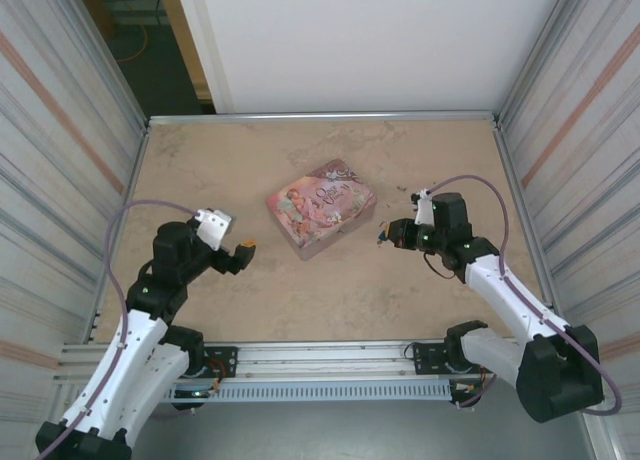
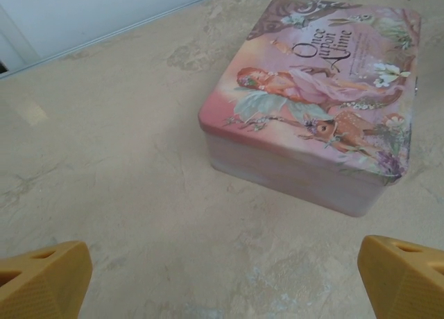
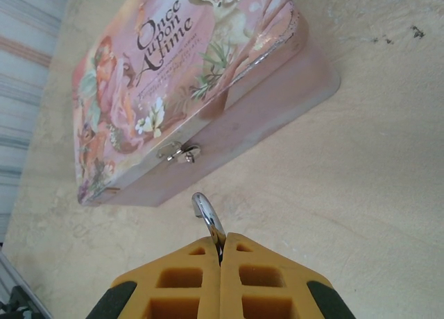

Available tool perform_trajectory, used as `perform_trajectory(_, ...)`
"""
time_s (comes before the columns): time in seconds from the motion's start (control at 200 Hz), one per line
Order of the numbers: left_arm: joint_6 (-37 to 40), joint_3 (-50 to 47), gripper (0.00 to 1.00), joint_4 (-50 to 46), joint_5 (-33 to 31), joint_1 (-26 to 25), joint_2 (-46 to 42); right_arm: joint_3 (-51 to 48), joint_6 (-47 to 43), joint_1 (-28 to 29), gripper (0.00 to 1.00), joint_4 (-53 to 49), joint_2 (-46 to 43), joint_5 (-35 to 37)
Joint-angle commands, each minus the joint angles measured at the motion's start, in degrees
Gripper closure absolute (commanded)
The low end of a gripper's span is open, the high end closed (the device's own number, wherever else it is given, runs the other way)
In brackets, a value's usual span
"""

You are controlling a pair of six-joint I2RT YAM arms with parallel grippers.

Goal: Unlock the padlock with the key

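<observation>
1 pink tin [image 1: 321, 208] between — right gripper [image 3: 220, 244] clenches padlock [image 3: 207, 212], left gripper [image 2: 222, 281] gapes.

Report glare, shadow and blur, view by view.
Top external: soft, even light, only faint shadows. Left wrist: pale glare patch on the table, tin sharp. Right wrist: the padlock shackle glints at the right claw.

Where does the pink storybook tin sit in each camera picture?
Top external: pink tin, middle of the table.
Left wrist: upper right, beyond the left fingers.
Right wrist: upper left, clasp toward the right fingers.
Shared landmark: the lid's Once Upon a Time lettering, both wrist views.
</observation>
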Motion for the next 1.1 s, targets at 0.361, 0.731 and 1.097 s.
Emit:
perform_trajectory(0.361,-3.78,2.89,0.01,-4.20,-4.46,0.26,-1.48,4.76,-0.33,3.60,1.00,-17.49,-8.80,2.62)
perform_trajectory(0.731,-3.15,2.72,0.01,-5.36,-5.80,0.26,-3.32,9.17,0.89,6.61,1.00,-25.89,-5.44,1.46)
perform_trajectory(1.097,-2.87,2.72,0.01,-5.78,-6.32,0.34,-4.29,12.36,1.57,13.61,1.00,-31.26,-2.28,5.80)
